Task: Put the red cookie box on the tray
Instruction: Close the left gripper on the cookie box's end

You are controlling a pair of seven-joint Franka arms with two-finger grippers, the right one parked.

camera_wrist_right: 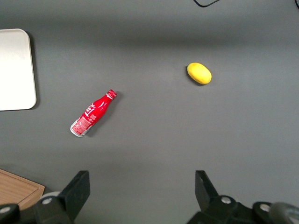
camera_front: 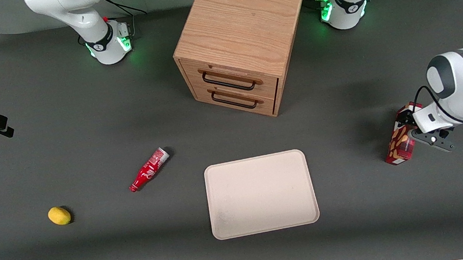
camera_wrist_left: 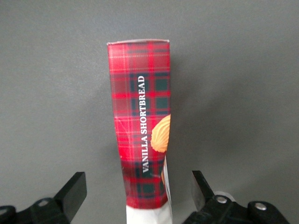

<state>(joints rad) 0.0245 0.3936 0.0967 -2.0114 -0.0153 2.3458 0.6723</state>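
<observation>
The red cookie box [camera_front: 400, 145] [camera_wrist_left: 140, 121], tartan-patterned with shortbread pictures and a white end, lies on the grey table toward the working arm's end. My left gripper [camera_front: 408, 125] [camera_wrist_left: 138, 189] is open and straddles the box's white end. Both black fingers [camera_wrist_left: 74, 190] stand clear of the carton's sides, with a gap on each side. The pale beige tray [camera_front: 261, 194] [camera_wrist_right: 14, 70] lies flat with nothing on it, nearer the table's middle and beside the box.
A wooden two-drawer cabinet [camera_front: 242, 36] stands farther from the front camera than the tray. A red bottle [camera_front: 148, 169] [camera_wrist_right: 93, 113] and a yellow lemon [camera_front: 59, 215] [camera_wrist_right: 199, 73] lie toward the parked arm's end.
</observation>
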